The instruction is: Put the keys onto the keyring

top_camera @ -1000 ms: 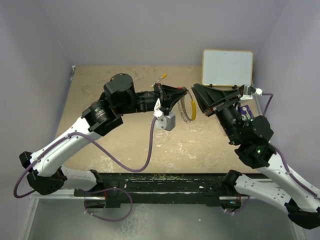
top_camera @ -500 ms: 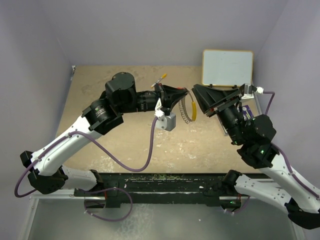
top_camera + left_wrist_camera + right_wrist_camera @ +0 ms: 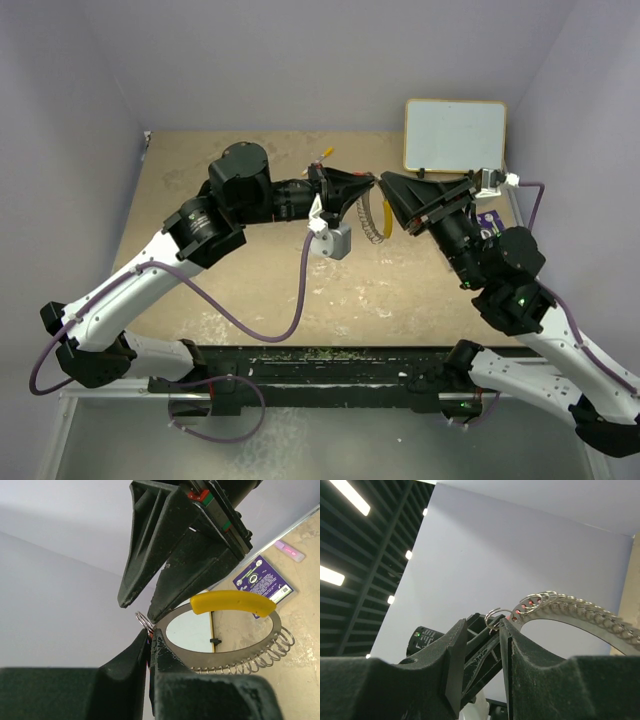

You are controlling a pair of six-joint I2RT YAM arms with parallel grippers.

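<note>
My left gripper (image 3: 370, 187) (image 3: 150, 636) is shut on the end of the keyring (image 3: 378, 222), held in the air. In the left wrist view the keyring's flat band (image 3: 220, 655) carries a yellow arc (image 3: 232, 602) and a row of small silver rings (image 3: 265, 656). A small split ring (image 3: 143, 621) sticks out of the pinch, with a sliver of red beside it; the keys themselves are hidden. My right gripper (image 3: 388, 190) (image 3: 482, 626) is open, its fingers on either side of the left gripper's tip and the split ring (image 3: 496, 616). Its right finger (image 3: 512, 635) is against the band's end (image 3: 555, 607).
A whiteboard (image 3: 455, 135) leans at the back right. A yellow-tipped marker (image 3: 322, 157) lies behind the left gripper. A purple card (image 3: 490, 216) (image 3: 262, 582) and a small pink item (image 3: 289, 551) lie on the tan tabletop (image 3: 230, 270).
My right gripper has moved left and closed the gap to the left gripper's tip. The left arm and the keyring have barely moved.
</note>
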